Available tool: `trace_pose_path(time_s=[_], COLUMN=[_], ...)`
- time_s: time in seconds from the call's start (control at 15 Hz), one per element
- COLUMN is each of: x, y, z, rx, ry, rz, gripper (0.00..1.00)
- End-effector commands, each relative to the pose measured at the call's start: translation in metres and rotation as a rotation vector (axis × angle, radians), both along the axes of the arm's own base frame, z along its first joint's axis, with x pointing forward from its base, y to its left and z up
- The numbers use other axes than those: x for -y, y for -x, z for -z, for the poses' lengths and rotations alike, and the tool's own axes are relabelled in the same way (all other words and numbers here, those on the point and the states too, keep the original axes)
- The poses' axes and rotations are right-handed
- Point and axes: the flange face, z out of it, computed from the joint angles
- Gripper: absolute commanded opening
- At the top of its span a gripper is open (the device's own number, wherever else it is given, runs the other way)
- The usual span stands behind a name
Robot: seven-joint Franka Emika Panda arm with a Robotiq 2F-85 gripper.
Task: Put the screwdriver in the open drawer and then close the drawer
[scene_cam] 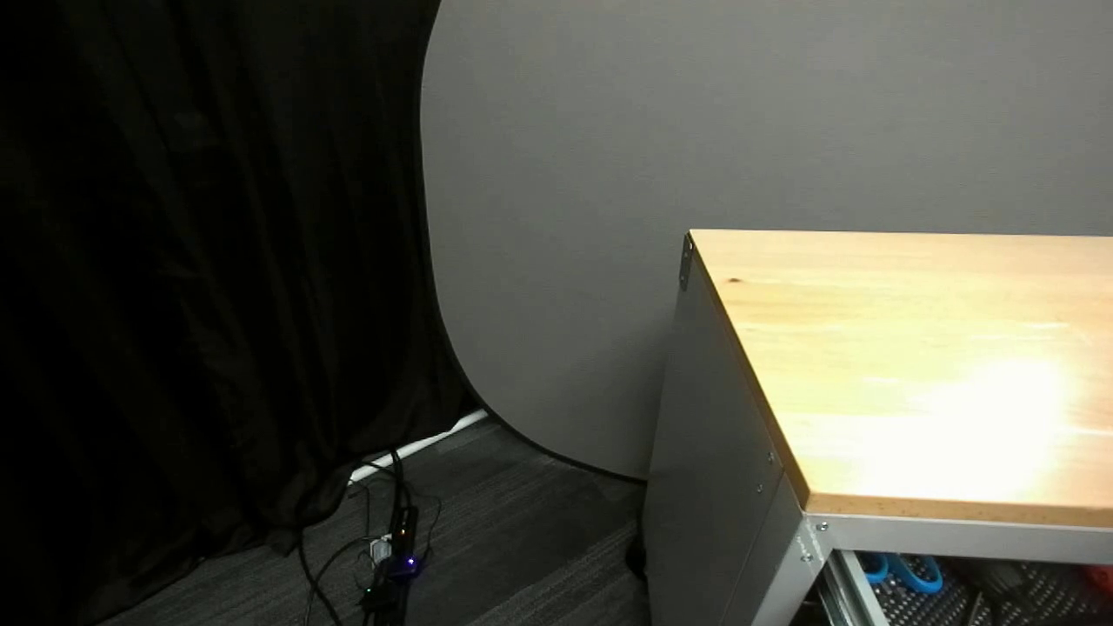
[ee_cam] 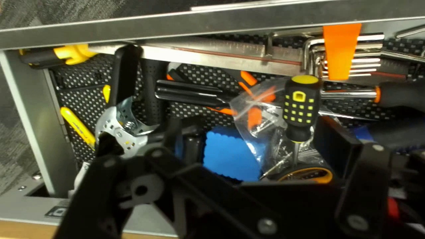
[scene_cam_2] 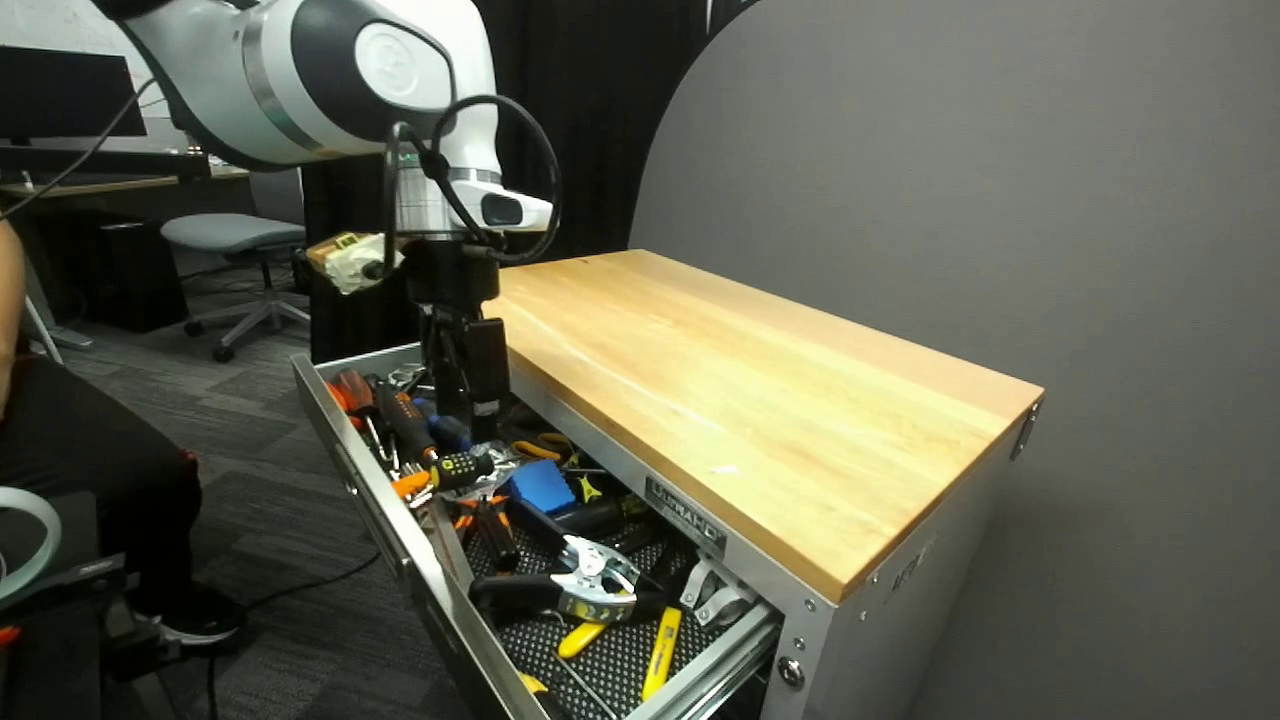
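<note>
Dark linkages of the gripper [ee_cam: 254,141] fill the lower part of the wrist view, its fingers [ee_cam: 338,146] spread wide apart. Within that gap, closer to the finger at right in the wrist view, the black-and-yellow screwdriver [ee_cam: 301,109] lies inside the drawer [ee_cam: 166,26], over part of a clear plastic bag [ee_cam: 277,139]. Its long axis runs front to back across the drawer: the handle's yellow cap points to the drawer front, away from the gripper's body, and the thin shank points back toward it, its tip unclear. Near the opposite finger sits a blue block [ee_cam: 229,156]. Just beside the gripper is the wooden top [scene_cam_2: 750,400].
</note>
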Motion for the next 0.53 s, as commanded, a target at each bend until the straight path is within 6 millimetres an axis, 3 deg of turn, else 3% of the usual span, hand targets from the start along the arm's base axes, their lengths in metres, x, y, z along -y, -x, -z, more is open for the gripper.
trace_pose_path(time_s=[0.0,0.2,0.47], x=[0.031,0.053,0.067], y=[0.031,0.054,0.079], z=[-0.016,-0.008,0.012], rx=[-0.003,-0.052,-0.106], ry=[0.004,-0.015,-0.054], rz=[0.077,0.144,0.203], gripper=[1.00,1.00,1.00])
